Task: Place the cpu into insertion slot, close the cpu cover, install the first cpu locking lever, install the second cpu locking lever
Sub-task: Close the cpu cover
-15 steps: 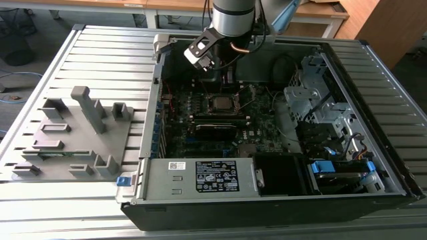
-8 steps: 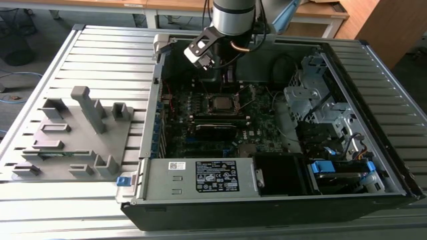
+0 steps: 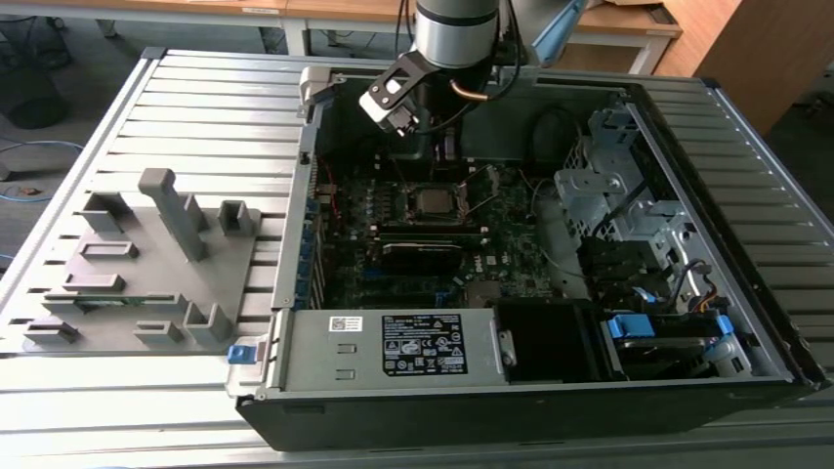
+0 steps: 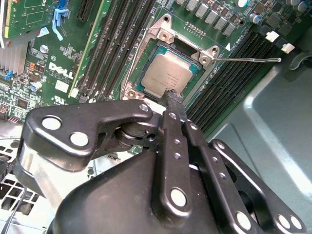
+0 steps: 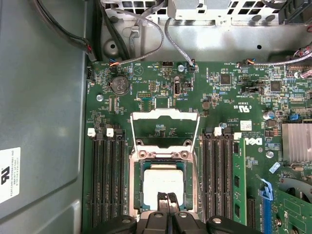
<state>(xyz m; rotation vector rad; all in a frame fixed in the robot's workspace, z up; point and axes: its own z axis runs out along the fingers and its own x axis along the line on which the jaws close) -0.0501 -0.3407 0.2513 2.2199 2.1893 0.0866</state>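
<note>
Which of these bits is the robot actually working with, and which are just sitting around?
In use: the hand, over the cpu; the open cpu cover; a locking lever.
Just lying about: grey holder tray, power supply, coin battery, heatsink, drive cage.

Metals, matt black links and a glossy board

The cpu (image 4: pixel 168 73) has a dull, satin grey metal top, and the cpu cover (image 5: pixel 165 115) is bare silvery metal. The gripper (image 5: pixel 166 199) is matt black with shiny rivets. The motherboard (image 5: pixel 229 102) is glossy green, the table (image 3: pixel 195 107) ribbed pale metal.
</note>
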